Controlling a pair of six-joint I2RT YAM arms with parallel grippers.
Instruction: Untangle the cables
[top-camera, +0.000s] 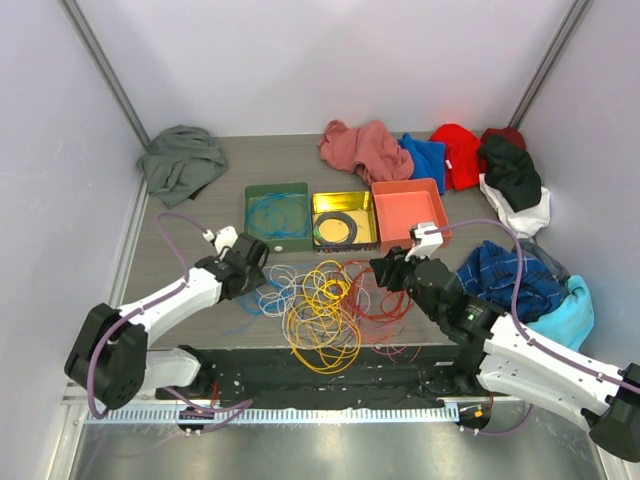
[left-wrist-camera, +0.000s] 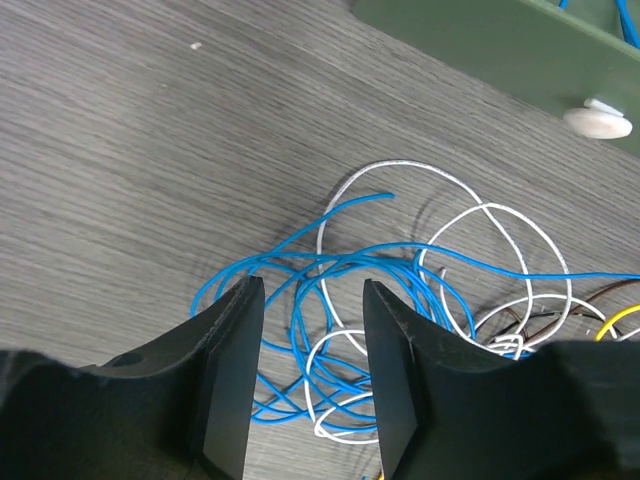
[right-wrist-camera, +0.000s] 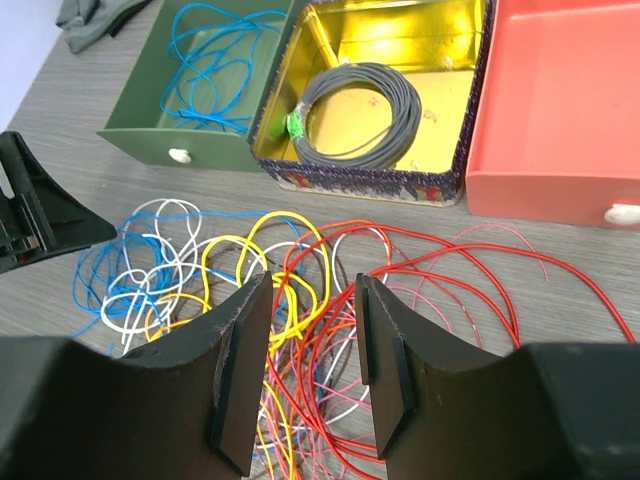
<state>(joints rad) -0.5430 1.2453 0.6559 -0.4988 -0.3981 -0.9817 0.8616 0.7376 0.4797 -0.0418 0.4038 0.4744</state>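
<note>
The cables (top-camera: 322, 305) lie tangled on the table in loose loops: blue and white at the left, yellow and orange in the middle, red at the right. My left gripper (top-camera: 250, 262) is open above the blue cable (left-wrist-camera: 300, 265) and white cable (left-wrist-camera: 440, 215), holding nothing. My right gripper (top-camera: 385, 268) is open above the red cable (right-wrist-camera: 420, 270) and yellow cable (right-wrist-camera: 255, 255), holding nothing. Blue cable also lies in the green tray (top-camera: 277, 212).
Behind the tangle stand a green tray (right-wrist-camera: 135, 125), a yellow tin (top-camera: 343, 203) with a coiled grey ring (right-wrist-camera: 355, 112), and an orange-red tray (top-camera: 410, 200). Clothes lie heaped at the back left (top-camera: 182, 160), back (top-camera: 365, 148) and right (top-camera: 520, 270).
</note>
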